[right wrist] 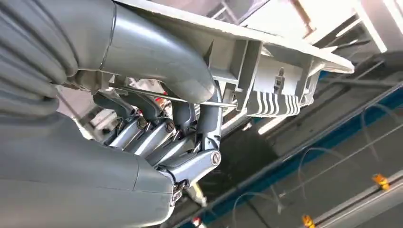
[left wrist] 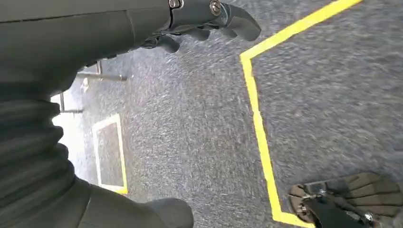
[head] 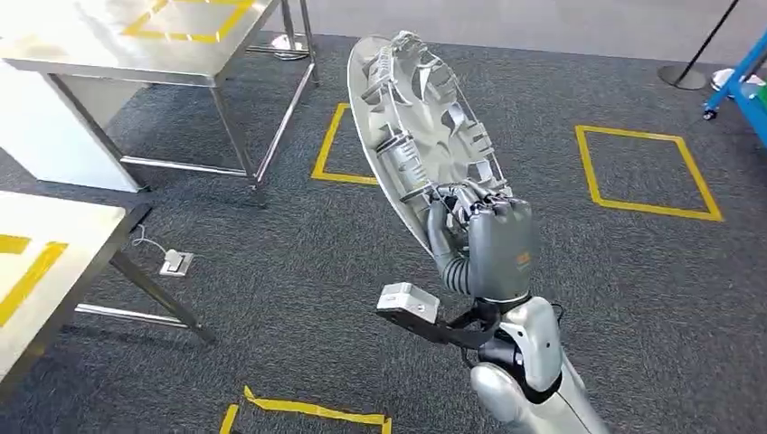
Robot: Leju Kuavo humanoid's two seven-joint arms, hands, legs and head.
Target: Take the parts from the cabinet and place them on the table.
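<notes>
Wheel cover (head: 411, 127) up in my right hand (head: 484, 237), over the carpet, not yet on a table.

Its long axis runs up and away from my fingers (right wrist: 157, 137), which curl around its lower rim. The table (head: 54, 240) lies off to my left, well apart. My left hand (left wrist: 209, 19) hangs empty, fingers loosely curled, apart.

From high on the robot's body, the head camera looks forward and down over dark grey carpet (head: 271, 271) marked with yellow tape squares (head: 647, 172). The left wrist camera, close behind the left robot hand (left wrist: 199, 21), faces down at the same taped carpet. The right wrist camera, tight behind the right robot hand (right wrist: 157, 137), tilts upward along the pale grey ribbed plastic part (right wrist: 266, 71), which the head view also shows.
</notes>
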